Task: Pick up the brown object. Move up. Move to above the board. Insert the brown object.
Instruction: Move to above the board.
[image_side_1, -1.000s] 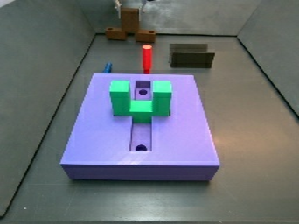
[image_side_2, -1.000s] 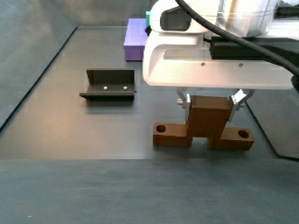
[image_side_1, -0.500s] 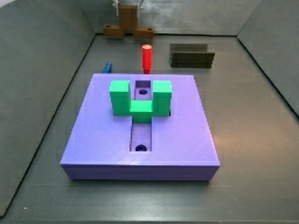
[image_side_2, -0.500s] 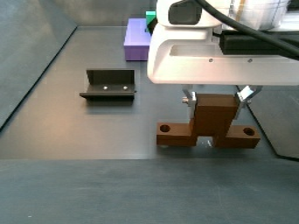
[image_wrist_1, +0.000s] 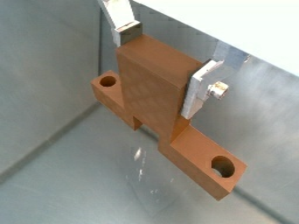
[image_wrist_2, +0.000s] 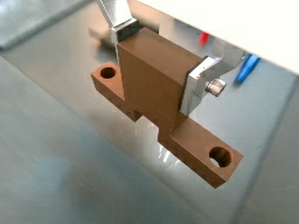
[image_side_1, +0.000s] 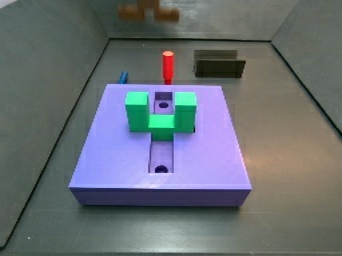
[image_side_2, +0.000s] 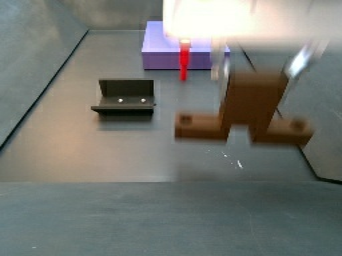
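Observation:
The brown object (image_wrist_1: 158, 92) is a wood-coloured block on a long bar with a round hole near each end. My gripper (image_wrist_1: 163, 59) is shut on its upright block, and both wrist views show it (image_wrist_2: 152, 87) clear of the floor. In a side view it is blurred (image_side_2: 250, 108) and hangs under the gripper (image_side_2: 254, 62). In a side view it is a blur at the far back (image_side_1: 150, 13). The lavender board (image_side_1: 214, 150) with the green U-shaped block (image_side_1: 160, 110) lies in the middle; its far end also shows in a side view (image_side_2: 158, 45).
A red cylinder (image_side_1: 168, 65) stands just behind the board and shows in a side view (image_side_2: 183, 55). A dark olive-brown open-box piece (image_side_1: 219, 65) sits at the back right and shows in a side view (image_side_2: 124, 97). A small blue piece (image_side_1: 122, 76) lies by the board's far left corner. Grey walls enclose the floor.
My gripper has risen with the brown object, which has left the floor and now blurs with motion in both side views.

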